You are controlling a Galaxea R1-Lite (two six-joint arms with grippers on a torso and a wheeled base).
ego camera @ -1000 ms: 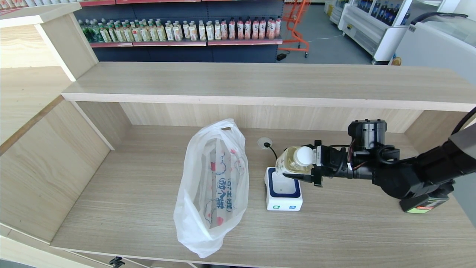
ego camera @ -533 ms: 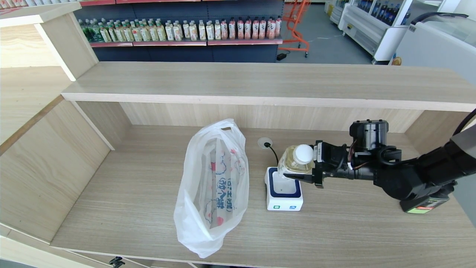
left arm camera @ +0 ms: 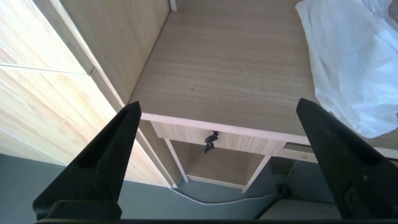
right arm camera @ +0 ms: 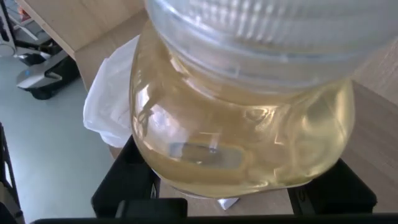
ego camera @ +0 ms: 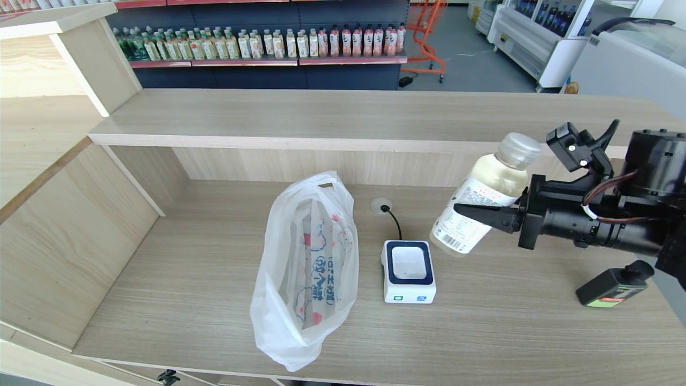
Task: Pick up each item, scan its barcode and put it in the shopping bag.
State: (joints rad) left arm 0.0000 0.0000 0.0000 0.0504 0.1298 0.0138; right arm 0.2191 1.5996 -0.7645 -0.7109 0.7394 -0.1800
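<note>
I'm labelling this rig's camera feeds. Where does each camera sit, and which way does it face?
Head view: on the robot's head, facing forward and down at counter, shopping bag and scanner; right hand holds a bottle.
Left wrist view: on the left wrist, facing down past the open fingers of the left hand at the counter's front edge.
Right wrist view: on the right wrist, facing the bottle close up.
All three show the shopping bag.
</note>
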